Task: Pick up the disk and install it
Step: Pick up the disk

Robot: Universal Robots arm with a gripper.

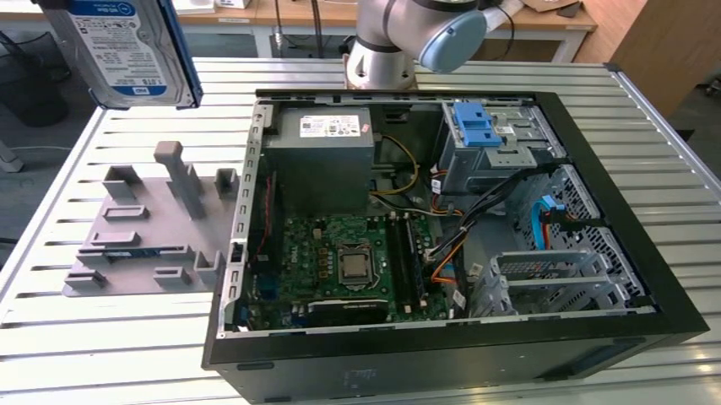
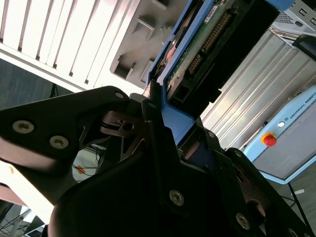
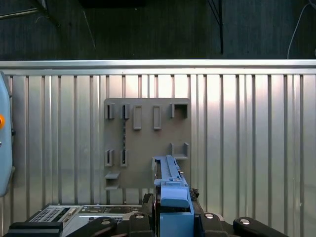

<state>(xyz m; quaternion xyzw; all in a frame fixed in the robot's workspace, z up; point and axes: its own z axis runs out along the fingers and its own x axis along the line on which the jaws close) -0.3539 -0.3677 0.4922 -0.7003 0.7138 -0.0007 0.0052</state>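
The disk (image 1: pixel 124 51), a silver drive with a white and blue label in a blue plastic frame, hangs upright high above the table at the exterior view's far left, over the grey fixture plate (image 1: pixel 147 228). In the second wrist view my gripper (image 2: pixel 168 111) is shut on the disk (image 2: pixel 197 44), its black fingers (image 2: pixel 150 106) clamping the blue frame, with the green circuit board side showing. In the first wrist view the disk's blue edge (image 3: pixel 170 187) stands up out of the gripper (image 3: pixel 173 219), above the fixture plate (image 3: pixel 148 143).
An open computer case (image 1: pixel 631 245) lies on the slatted metal table (image 1: pixel 113 337), with a grey power supply (image 1: pixel 327 160), a motherboard (image 1: pixel 349 261) and a silver drive cage (image 1: pixel 485 135) inside. The arm's base (image 1: pixel 383 51) stands behind the case. A control box with a red button (image 2: pixel 269 139) is nearby.
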